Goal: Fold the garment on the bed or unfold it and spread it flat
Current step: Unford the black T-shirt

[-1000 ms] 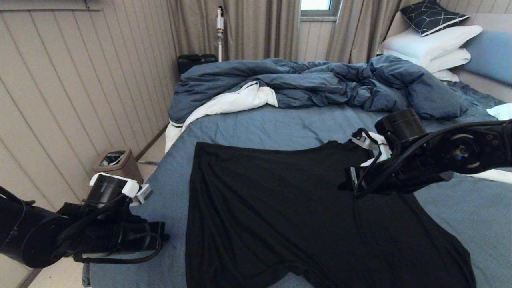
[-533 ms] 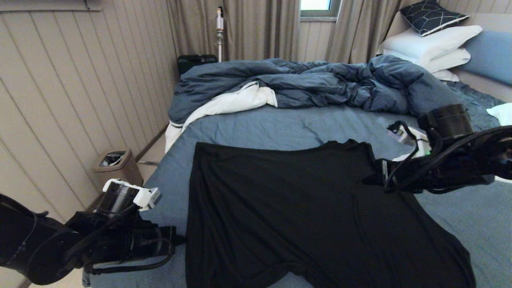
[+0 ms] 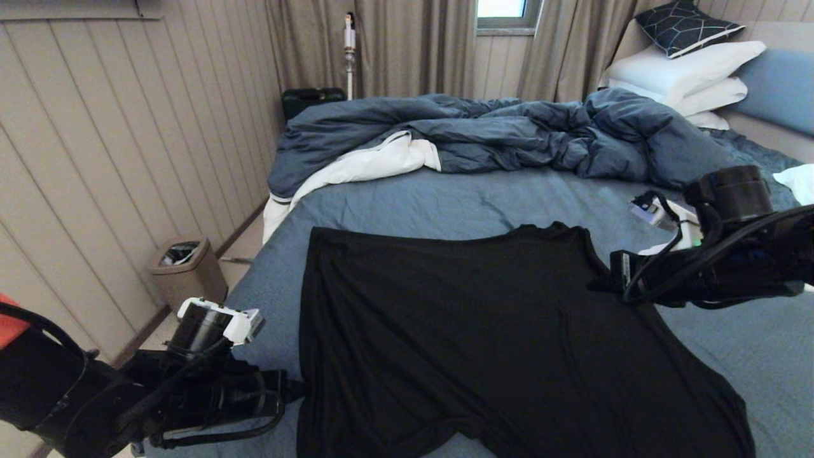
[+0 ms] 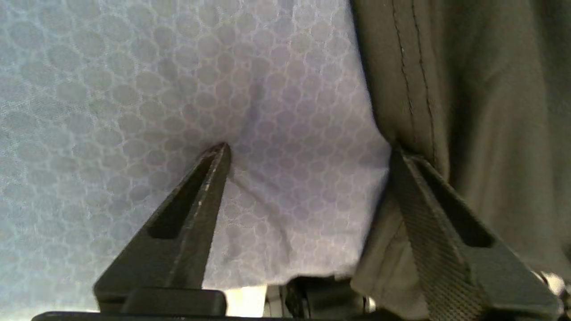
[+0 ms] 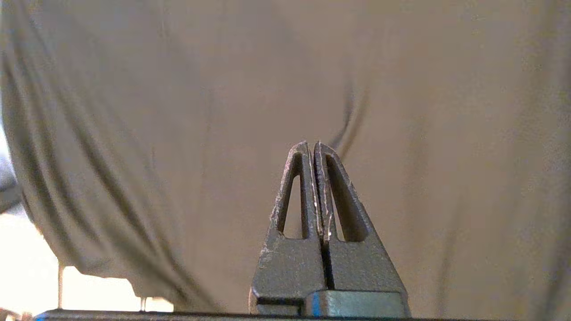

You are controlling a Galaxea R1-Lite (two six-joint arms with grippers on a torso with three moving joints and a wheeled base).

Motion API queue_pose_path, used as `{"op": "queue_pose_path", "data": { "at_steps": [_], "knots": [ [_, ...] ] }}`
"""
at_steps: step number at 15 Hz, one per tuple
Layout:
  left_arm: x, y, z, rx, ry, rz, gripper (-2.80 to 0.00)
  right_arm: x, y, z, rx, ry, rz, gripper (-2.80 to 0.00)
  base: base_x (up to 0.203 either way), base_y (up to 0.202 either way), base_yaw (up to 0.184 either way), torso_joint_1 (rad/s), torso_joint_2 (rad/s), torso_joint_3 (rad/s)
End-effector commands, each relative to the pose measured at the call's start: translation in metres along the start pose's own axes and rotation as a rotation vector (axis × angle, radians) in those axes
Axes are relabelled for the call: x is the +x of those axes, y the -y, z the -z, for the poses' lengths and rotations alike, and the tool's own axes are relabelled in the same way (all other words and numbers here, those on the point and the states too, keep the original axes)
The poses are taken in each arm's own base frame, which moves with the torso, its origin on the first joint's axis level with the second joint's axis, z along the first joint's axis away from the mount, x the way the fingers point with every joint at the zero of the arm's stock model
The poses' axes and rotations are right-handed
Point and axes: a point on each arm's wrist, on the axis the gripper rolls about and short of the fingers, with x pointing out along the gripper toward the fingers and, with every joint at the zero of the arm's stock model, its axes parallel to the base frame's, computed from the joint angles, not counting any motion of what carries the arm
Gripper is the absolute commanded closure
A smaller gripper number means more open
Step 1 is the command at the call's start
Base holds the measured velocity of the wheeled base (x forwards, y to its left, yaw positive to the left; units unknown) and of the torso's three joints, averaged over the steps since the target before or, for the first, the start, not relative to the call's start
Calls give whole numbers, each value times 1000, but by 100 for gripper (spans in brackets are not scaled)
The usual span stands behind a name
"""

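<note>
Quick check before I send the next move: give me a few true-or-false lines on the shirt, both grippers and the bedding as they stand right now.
1. The garment lies spread out on the bed. True.
2. The left gripper is shut on the shirt's edge. False: its jaws stand apart at the hem, one finger on the sheet.
3. The right gripper is shut. True.
4. The duvet covers the shirt. False: it lies rumpled beyond it.
5. The bin stands on the bed. False: it is on the floor.
</note>
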Motion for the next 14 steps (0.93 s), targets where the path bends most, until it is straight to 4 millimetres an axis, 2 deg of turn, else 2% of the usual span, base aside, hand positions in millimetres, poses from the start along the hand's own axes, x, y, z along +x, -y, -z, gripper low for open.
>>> {"op": "queue_pose_path", "data": {
  "at_steps": [1, 4, 6, 9, 11, 14],
  "knots": [
    [9, -3, 4, -5, 9, -19, -280, -1, 6, -2, 10, 19, 8, 0, 0, 0, 0, 0, 0, 0],
    [5, -23, -3, -47, 52, -64, -280, -6, 8, -8, 11, 58, 14, 0, 0, 0, 0, 0, 0, 0],
    [11, -34, -3, -36, 67, -145, -280, -13, 9, -8, 15, 73, 23, 0, 0, 0, 0, 0, 0, 0],
    [9, -36, 1, 24, 139, -161, -280, -23, 24, -17, 47, 116, 68, 0, 0, 0, 0, 0, 0, 0],
    [9, -37, 4, 28, 128, -165, -280, -25, 32, -22, 63, 129, 91, 0, 0, 0, 0, 0, 0, 0],
    [10, -24, 13, 70, 101, -126, -280, -20, 40, -21, 96, 90, 112, 0, 0, 0, 0, 0, 0, 0]
  ]
}}
